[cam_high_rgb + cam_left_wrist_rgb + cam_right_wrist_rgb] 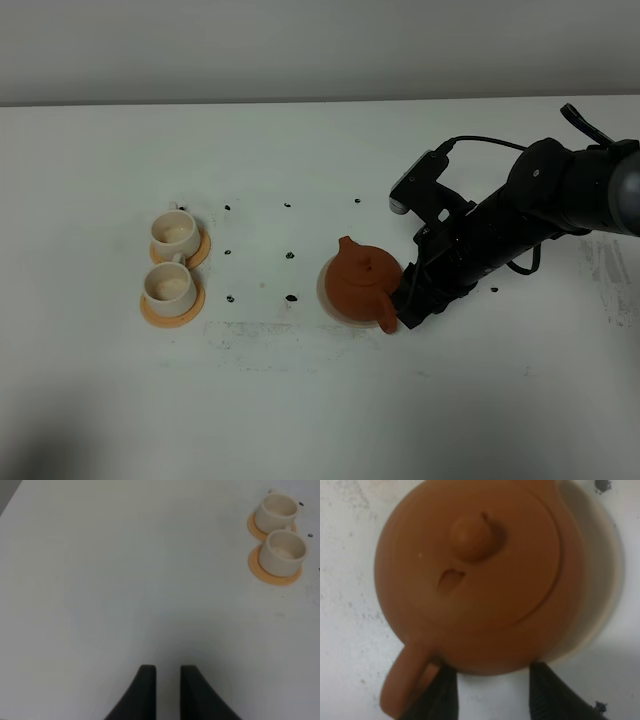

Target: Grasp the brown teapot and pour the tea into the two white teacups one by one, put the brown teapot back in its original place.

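The brown teapot (480, 580) is seen as smooth, matt, unglazed-looking clay. The two white teacups (168, 286), at its 9 o'clock, are finished in smooth cream ceramic with a faint sheen. The table (300, 420) is shown matt white, scuffed grey in patches.

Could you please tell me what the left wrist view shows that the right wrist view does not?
Only the left wrist: two white teacups on orange saucers, and the left gripper shut over the white table. Only the right wrist: the brown teapot on its beige coaster, with the right gripper open beside its handle. Both: that white table.
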`<state>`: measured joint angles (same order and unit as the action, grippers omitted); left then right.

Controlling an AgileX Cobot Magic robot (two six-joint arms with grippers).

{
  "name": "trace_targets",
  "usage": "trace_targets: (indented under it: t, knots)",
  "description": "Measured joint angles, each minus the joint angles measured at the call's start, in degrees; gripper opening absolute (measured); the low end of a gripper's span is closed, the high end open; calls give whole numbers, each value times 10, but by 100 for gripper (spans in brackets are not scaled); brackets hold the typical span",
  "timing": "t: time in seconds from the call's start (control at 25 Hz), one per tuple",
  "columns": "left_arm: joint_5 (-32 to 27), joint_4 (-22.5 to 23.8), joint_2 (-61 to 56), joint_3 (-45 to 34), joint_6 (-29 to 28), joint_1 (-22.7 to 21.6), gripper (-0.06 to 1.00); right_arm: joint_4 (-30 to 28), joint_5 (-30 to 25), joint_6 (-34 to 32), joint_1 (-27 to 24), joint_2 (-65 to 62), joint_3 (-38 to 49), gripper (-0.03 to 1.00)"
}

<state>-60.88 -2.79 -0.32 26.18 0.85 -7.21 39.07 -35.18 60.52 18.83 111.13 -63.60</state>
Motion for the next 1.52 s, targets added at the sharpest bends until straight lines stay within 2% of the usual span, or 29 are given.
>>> trace_targets:
  t: [0.68, 1.12, 1.32, 1.4, 1.52]
  knots:
    - [0, 0, 0, 0, 0, 0, 11, -2, -3, -1, -9, 1, 0, 33]
    - [0, 0, 0, 0, 0, 0, 11, -33, 10, -8, -28, 4, 0, 33]
    - [0, 0, 0, 0, -1, 0, 11, -95, 9, -54, -46, 2, 0, 33]
    - [0, 0, 0, 0, -1, 0, 11, -128, 8, -87, -48, -10, 0, 33]
    - [0, 0, 0, 0, -1, 0, 11, -150, 5, -169, -48, -51, 0, 33]
